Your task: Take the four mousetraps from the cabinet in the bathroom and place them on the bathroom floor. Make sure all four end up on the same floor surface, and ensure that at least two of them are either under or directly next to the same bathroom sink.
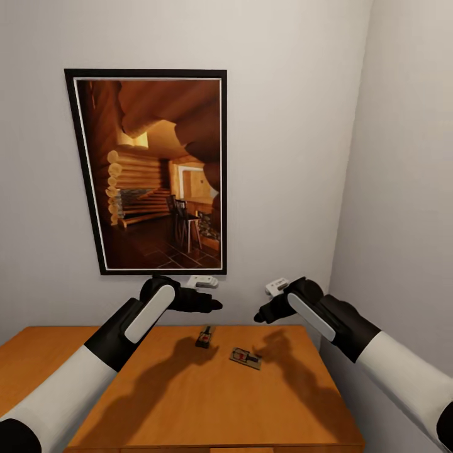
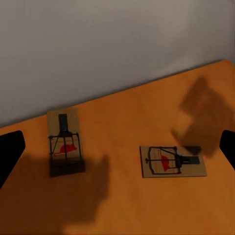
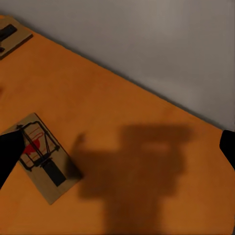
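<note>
Two mousetraps lie on the flat top of the orange-brown cabinet (image 1: 157, 402), near the back wall. One mousetrap (image 1: 204, 336) (image 2: 64, 144) lies just below my left gripper (image 1: 216, 306) (image 2: 117, 152), which hovers above the top, open and holding nothing. The other mousetrap (image 1: 245, 358) (image 2: 171, 160) (image 3: 41, 156) lies a little right of it and nearer to me, under and left of my right gripper (image 1: 260, 317) (image 3: 117, 149), also open and empty. Each trap is a small brown board with dark metal parts and a red mark. The first trap's corner (image 3: 12, 34) also appears in the right wrist view.
A large framed picture (image 1: 157, 170) of a log interior hangs on the grey wall behind the cabinet. A side wall (image 1: 402, 189) closes the corner just right of the cabinet's right edge. Bare cabinet top stretches toward me and to the left.
</note>
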Tool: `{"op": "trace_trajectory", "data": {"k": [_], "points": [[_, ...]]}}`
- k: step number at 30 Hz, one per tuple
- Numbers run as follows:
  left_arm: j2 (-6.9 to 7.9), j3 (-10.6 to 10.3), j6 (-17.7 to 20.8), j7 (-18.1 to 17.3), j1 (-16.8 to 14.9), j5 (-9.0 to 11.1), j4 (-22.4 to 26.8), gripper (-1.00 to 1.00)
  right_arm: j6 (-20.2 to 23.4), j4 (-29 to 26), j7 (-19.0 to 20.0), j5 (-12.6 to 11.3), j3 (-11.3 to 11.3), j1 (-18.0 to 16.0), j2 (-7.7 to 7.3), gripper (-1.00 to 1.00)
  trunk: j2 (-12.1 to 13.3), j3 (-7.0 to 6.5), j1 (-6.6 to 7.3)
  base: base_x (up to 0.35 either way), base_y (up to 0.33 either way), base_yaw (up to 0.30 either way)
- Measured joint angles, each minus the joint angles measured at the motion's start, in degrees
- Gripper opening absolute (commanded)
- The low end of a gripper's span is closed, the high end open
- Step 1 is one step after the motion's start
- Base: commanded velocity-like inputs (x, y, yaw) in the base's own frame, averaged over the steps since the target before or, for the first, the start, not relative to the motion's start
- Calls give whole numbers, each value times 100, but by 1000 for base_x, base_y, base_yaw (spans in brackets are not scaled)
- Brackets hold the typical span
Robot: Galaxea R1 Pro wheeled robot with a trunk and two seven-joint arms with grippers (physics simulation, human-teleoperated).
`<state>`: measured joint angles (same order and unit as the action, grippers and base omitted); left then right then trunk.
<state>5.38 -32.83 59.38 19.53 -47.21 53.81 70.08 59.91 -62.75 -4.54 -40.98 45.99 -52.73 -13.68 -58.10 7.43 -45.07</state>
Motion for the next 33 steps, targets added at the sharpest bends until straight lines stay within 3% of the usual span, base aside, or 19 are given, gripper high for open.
{"op": "trace_trajectory", "data": {"k": [18, 29, 33], "points": [[-5, 0, 0, 0, 0, 3, -4, 100, 0, -12, -6, -8, 59, 5, 6, 100, 0, 0, 0, 0, 0, 0], [1, 0, 0, 0, 0, 8, -23, 100, 0, 0, -6, -10, 648, 9, -11, 100, 0, 0, 0, 0, 0, 0], [1, 2, 0, 0, 0, 8, -25, 100, 0, 13, -2, -29, 754, 9, -15, 100, 0, 0, 0, 0, 0, 0]]}}
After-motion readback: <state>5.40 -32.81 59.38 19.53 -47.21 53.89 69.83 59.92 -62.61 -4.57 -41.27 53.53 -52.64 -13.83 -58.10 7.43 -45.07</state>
